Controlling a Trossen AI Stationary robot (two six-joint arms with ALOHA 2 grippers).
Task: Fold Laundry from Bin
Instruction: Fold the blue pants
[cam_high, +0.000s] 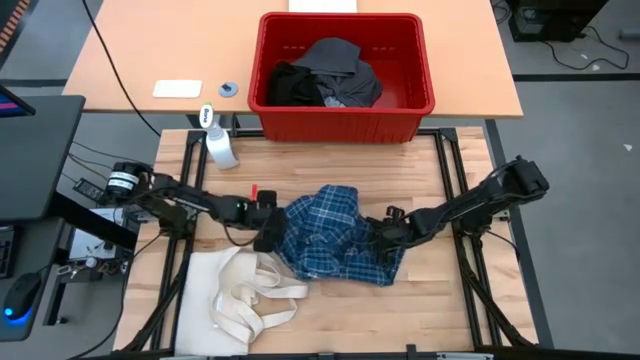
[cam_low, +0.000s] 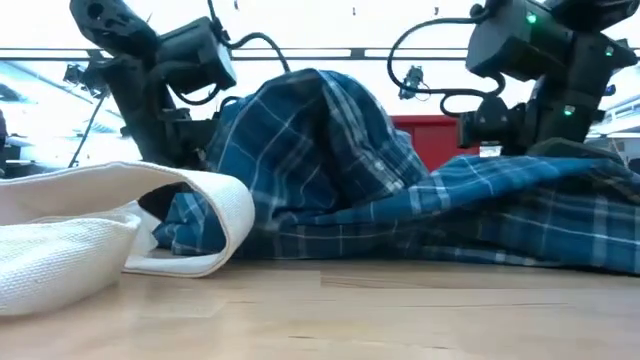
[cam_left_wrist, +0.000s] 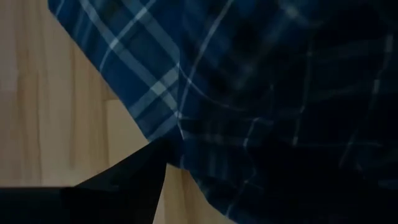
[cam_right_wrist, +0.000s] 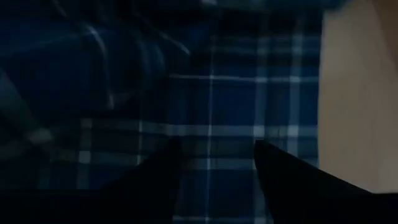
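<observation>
reaching low, both grippers (cam_high: 268, 228) (cam_high: 383, 232) on plaid shirt (cam_high: 330, 235)

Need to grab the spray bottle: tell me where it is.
In the high view the spray bottle lies on the table's far left, beside the red bin, beyond the left arm.

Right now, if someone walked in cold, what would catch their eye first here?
Probably the blue plaid shirt, bunched in a heap mid-table with the left hand at one edge and the right hand on the other. Next, the big red bin at the table's far edge, dark laundry piled inside.
</observation>
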